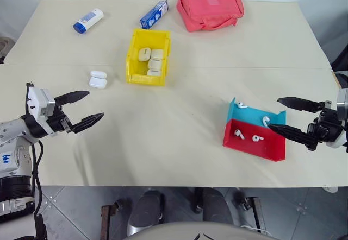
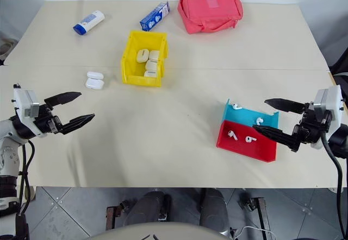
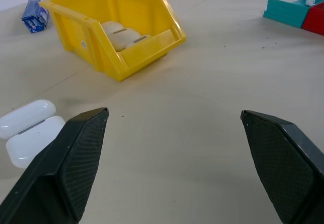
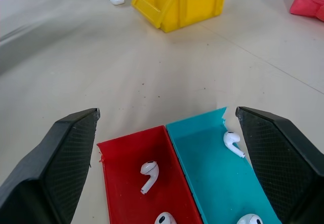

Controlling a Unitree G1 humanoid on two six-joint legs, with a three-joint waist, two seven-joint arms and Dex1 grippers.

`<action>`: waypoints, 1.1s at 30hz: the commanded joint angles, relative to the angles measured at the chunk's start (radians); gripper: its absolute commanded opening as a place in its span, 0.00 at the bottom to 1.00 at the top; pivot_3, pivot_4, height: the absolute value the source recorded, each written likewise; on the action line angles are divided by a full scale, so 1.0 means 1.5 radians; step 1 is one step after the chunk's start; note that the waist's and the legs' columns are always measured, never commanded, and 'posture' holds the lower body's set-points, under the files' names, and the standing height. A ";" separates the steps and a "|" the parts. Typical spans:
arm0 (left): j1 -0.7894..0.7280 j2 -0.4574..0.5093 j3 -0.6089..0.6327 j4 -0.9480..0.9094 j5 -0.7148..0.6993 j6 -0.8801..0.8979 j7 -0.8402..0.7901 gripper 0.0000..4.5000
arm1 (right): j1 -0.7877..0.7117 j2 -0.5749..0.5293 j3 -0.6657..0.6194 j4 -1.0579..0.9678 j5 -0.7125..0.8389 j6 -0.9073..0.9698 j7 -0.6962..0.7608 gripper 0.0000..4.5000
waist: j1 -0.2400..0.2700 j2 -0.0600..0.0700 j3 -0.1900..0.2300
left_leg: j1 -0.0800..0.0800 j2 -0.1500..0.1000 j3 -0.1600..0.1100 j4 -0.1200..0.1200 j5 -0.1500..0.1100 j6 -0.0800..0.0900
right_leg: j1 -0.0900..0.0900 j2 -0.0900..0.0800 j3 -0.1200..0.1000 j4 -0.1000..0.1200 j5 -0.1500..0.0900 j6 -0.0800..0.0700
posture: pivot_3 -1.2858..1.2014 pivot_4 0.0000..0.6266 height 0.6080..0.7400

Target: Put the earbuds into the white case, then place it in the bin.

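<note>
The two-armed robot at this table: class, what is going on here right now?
Nothing is held yet. The left gripper and right gripper both hover over the cream table with jaws open. Four tiny glossy white earbuds lie in the shallow red and teal tray, right beside the right gripper. The small glossy white case sits open on the table, next to the bright yellow plastic bin, which already contains several cream-tinted cases.

Earbuds (image 1: 239, 134) in red-teal tray; white case (image 1: 98, 79) open, left of yellow bin (image 1: 132, 55).
</note>
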 commanded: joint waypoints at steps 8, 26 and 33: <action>-0.013 0.011 0.021 -0.046 0.000 0.024 0.060 0.99 | -0.006 -0.010 -0.005 -0.010 0.007 -0.001 -0.004 1.00 | -0.001 0.000 0.000 | 0.000 0.000 0.000 0.000 0.000 0.000 | 0.000 0.000 0.000 0.000 0.000 0.000 | 0.52 0.24 1.00; 0.226 0.047 0.189 -0.178 -0.021 0.088 0.098 0.99 | -0.140 -0.022 0.083 0.086 -0.019 -0.020 0.051 1.00 | 0.001 -0.001 0.002 | -0.001 0.003 0.001 0.000 -0.001 -0.002 | -0.003 -0.001 0.001 0.000 -0.002 -0.005 | 0.52 0.24 1.00; 0.065 0.090 0.087 -0.232 0.042 0.256 0.276 0.99 | -0.191 -0.015 0.118 0.076 -0.019 -0.026 0.063 1.00 | 0.007 -0.002 0.002 | -0.001 0.004 0.001 0.000 0.000 -0.004 | -0.004 0.003 0.000 0.001 -0.001 -0.006 | 0.52 0.24 1.00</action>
